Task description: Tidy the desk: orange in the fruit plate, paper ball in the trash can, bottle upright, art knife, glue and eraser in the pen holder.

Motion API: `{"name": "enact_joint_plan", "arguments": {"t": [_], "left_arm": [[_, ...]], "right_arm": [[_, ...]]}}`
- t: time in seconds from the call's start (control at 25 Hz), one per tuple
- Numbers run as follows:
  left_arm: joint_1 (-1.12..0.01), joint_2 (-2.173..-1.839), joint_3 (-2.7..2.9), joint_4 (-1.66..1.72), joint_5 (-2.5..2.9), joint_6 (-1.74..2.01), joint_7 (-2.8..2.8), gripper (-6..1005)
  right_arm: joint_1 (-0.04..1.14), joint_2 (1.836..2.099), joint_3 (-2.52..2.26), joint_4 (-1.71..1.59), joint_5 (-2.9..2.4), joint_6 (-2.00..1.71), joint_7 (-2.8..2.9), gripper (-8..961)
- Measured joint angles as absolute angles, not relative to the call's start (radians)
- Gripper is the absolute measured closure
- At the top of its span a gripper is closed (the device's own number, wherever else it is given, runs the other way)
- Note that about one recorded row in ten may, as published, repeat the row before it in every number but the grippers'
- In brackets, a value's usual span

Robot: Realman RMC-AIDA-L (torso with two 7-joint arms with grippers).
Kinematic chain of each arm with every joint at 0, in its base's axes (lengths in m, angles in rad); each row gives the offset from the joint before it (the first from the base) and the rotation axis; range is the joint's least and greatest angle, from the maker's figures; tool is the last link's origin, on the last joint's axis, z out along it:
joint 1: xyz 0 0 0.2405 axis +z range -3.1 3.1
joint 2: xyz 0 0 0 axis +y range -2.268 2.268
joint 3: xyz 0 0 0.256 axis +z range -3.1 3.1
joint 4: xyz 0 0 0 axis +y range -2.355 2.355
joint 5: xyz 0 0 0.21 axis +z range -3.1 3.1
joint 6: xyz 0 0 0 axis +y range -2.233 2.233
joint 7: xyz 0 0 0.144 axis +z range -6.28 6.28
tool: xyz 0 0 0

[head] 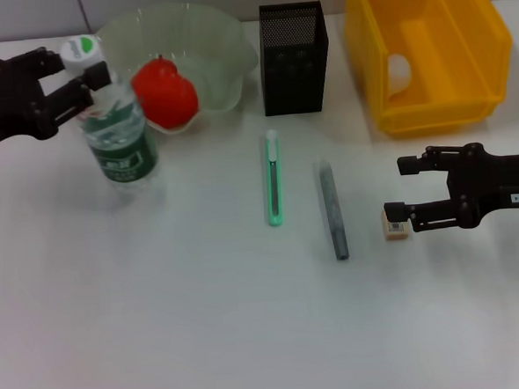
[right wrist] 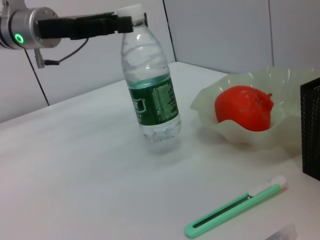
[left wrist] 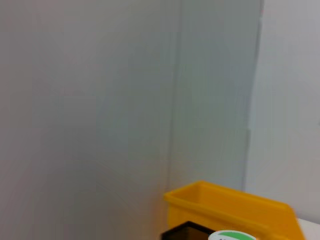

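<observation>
The bottle (head: 119,124) (right wrist: 152,95) is held upright at the left, and my left gripper (head: 83,73) (right wrist: 125,22) is shut on its neck just under the white-and-green cap (head: 80,48) (left wrist: 232,236). The orange (head: 165,94) (right wrist: 245,107) lies in the fruit plate (head: 215,38) (right wrist: 280,80). In the middle of the table lie the green art knife (head: 273,178) (right wrist: 235,207) and the grey glue stick (head: 331,209). My right gripper (head: 402,187) is open low at the right, its near fingertip just above the eraser (head: 395,224). A white lump (head: 397,73), seemingly the paper ball, sits in the trash can (head: 427,48) (left wrist: 235,207).
The black mesh pen holder (head: 293,58) (right wrist: 312,130) (left wrist: 185,232) stands at the back between the plate and the trash can. White tabletop stretches along the front, below the knife and glue.
</observation>
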State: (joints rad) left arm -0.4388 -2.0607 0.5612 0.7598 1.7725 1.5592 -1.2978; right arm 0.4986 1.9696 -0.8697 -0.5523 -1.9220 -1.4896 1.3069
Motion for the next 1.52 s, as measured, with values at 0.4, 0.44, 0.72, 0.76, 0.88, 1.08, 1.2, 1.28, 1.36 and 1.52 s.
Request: {"name": "enact_joint_plan", "arguments": {"t": [0.4,0.44,0.72,0.76,0.88,1.08,1.2,1.28,1.36,1.52], "left_arm": [[-0.446,-2.062,0.551,0.675,1.758,1.423,-1.209,529],[-0.448,-2.062,0.548,0.666,1.758,1.409,-1.205,529],[-0.458,-2.063,0.542,0.636,1.753,1.367,-1.200,523],[-0.459,-2.063,0.539,0.634,1.746,1.366,-1.195,522],[-0.459,-2.063,0.540,0.628,1.743,1.364,-1.186,520],[-0.460,-2.063,0.545,0.618,1.743,1.352,-1.159,516],[-0.461,-2.064,0.540,0.610,1.740,1.345,-1.154,514],[-0.462,-2.065,0.540,0.610,1.733,1.342,-1.154,512],[-0.461,-2.066,0.543,0.609,1.730,1.342,-1.154,511],[-0.459,-2.065,0.542,0.609,1.729,1.342,-1.154,350]], "right_arm": [[0.499,1.970,-0.865,-0.553,-1.922,-1.489,1.307,122],[0.499,1.970,-0.864,-0.553,-1.922,-1.489,1.307,122],[0.500,1.970,-0.861,-0.553,-1.922,-1.489,1.307,122],[0.500,1.970,-0.861,-0.552,-1.922,-1.489,1.307,121],[0.502,1.970,-0.861,-0.552,-1.922,-1.487,1.307,121],[0.507,1.968,-0.861,-0.552,-1.922,-1.484,1.307,121],[0.508,1.968,-0.861,-0.552,-1.922,-1.484,1.308,121],[0.509,1.968,-0.861,-0.552,-1.922,-1.484,1.308,121],[0.509,1.968,-0.861,-0.552,-1.922,-1.482,1.308,121],[0.510,1.968,-0.860,-0.552,-1.922,-1.482,1.308,121]]}}
